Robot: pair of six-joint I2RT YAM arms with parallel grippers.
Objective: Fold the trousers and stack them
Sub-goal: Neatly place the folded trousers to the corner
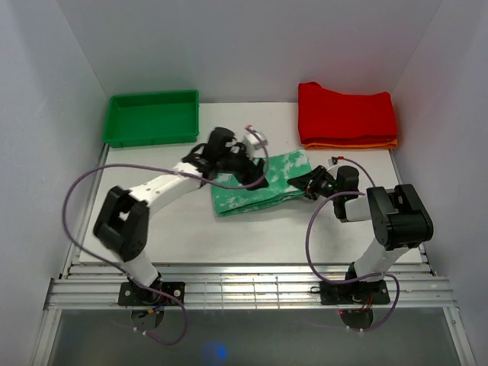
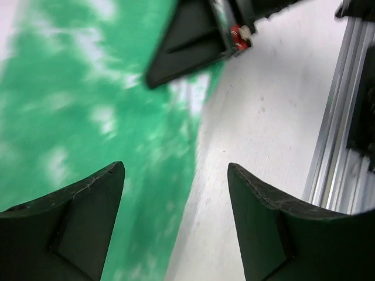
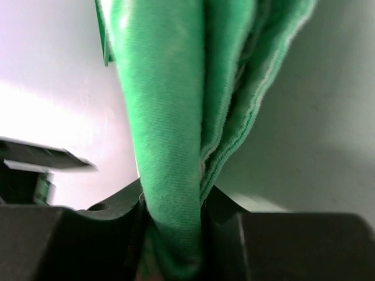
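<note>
The right gripper (image 3: 173,234) is clamped on a bunched fold of the trousers (image 3: 170,117), with several layers of green cloth squeezed between its fingers. The left gripper (image 2: 176,199) has its fingers spread apart with nothing between them. It hovers over the long edge of the cloth, one finger above the fabric and the other above the bare table (image 2: 258,123). In the top view the trousers lie as a doubled strip to the right of the green tray (image 1: 152,118) and nearer the arm bases than it. Far to the right of the tray, at the same back edge, a folded red garment (image 1: 347,113) sits on an orange one (image 1: 351,144).
</note>
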